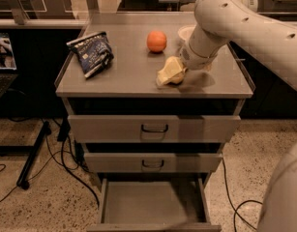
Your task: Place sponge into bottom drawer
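The yellow sponge (170,72) is at the front right of the cabinet top, partly hidden behind my gripper's tilted pale yellow finger. My gripper (183,65) sits at the sponge, mostly hidden under the white wrist, still wide open. The bottom drawer (148,200) is pulled open below, with a bare flat grey floor.
An orange ball (156,41) and a dark blue snack bag (92,53) lie on the cabinet top (124,79). A white bowl (186,32) is partly hidden behind my arm. Two upper drawers (153,128) with black handles are shut. Cables lie on the floor to the left.
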Motion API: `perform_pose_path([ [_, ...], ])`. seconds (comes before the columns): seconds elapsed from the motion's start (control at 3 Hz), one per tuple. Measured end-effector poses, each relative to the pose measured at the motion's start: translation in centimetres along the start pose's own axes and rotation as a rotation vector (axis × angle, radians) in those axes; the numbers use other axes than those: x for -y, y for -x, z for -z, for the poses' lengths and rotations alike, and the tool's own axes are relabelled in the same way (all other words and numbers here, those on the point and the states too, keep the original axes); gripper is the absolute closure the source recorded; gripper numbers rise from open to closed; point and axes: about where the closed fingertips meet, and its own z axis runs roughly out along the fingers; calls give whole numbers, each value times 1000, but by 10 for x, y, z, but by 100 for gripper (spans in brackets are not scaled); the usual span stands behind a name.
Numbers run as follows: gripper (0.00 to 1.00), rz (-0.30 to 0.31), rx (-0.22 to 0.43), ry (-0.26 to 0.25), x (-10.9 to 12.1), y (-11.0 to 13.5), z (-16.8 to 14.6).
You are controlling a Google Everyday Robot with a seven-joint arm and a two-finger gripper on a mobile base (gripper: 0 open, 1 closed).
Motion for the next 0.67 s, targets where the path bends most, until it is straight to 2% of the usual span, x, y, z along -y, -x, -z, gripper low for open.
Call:
perform_pose_path([
  [0.33,14,-3,1,1,1,-1,0],
  [0.67,45,-3,1,1,1,-1,0],
])
